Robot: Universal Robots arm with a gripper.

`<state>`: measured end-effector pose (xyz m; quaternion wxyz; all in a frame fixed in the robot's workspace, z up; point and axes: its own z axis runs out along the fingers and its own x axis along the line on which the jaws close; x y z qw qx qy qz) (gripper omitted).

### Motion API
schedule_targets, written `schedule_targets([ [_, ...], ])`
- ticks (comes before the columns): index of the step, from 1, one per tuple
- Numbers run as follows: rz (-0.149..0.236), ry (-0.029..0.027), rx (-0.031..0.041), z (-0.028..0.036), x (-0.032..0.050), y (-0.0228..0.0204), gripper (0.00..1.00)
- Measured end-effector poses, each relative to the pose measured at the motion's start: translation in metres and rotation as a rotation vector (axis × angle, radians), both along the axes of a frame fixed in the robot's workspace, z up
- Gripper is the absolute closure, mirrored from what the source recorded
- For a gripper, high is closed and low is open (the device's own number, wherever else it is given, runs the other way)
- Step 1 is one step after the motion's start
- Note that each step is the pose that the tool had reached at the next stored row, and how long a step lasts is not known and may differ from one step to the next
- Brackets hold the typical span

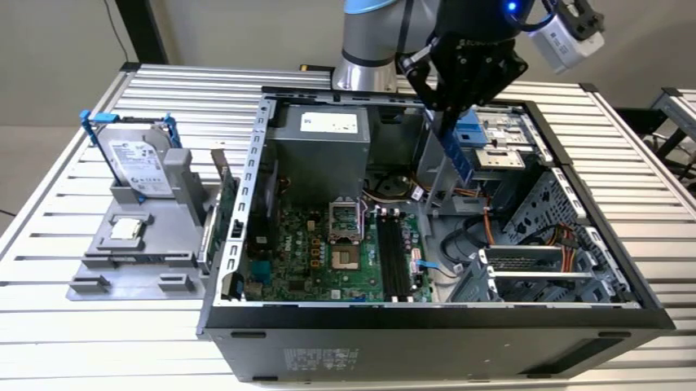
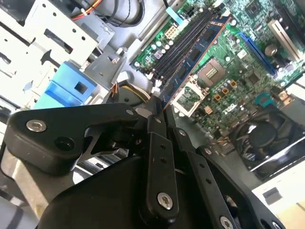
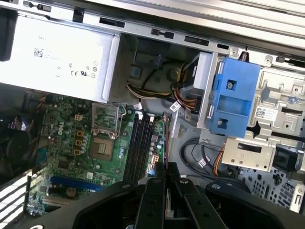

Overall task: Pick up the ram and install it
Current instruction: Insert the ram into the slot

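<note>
Exterior view's left: drive (image 1: 142, 167) in blue frame, upright on grey stand (image 1: 136, 244), both on slatted table (image 1: 55, 326). Just right of stand: open case (image 1: 435, 330). Inside it, going right: power supply (image 1: 321, 142) at back, motherboard (image 1: 315, 261) in front of that, CPU socket (image 1: 342, 224), then long black slots (image 1: 394, 257). Right of slots and above case: gripper (image 1: 451, 110), fingers clenched on top end of ram (image 1: 464, 167). Hangs near upright, slightly tilted, over case interior, well apart from slots, not seated. Right of ram: metal drive cage (image 1: 544, 261).

Second wrist view: ram (image 2: 190, 62) sticking out from closed gripper (image 2: 155, 112), running alongside slots (image 2: 183, 43) over motherboard (image 2: 238, 62).

First wrist view: ram (image 3: 165, 143) edge-on as thin line between gripper (image 3: 167, 179) fingertips, just beside slots (image 3: 138, 143); blue bracket (image 3: 233, 95) further off.
</note>
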<state>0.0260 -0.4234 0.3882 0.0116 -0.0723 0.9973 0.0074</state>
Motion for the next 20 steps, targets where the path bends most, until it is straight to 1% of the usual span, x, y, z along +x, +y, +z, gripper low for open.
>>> schedule_targets([
  [5, -0.075, 0.0001, 0.0, -0.0001, 0.0, 0.0, 1.0],
  [12, -0.13, 0.0, 0.0, -0.0002, 0.0, 0.0, 1.0],
  [17, -0.133, 0.0, 0.0, -0.0003, 0.0, 0.0, 1.0],
  [20, -0.133, 0.0, 0.0, -0.0017, 0.0005, 0.0, 1.0],
])
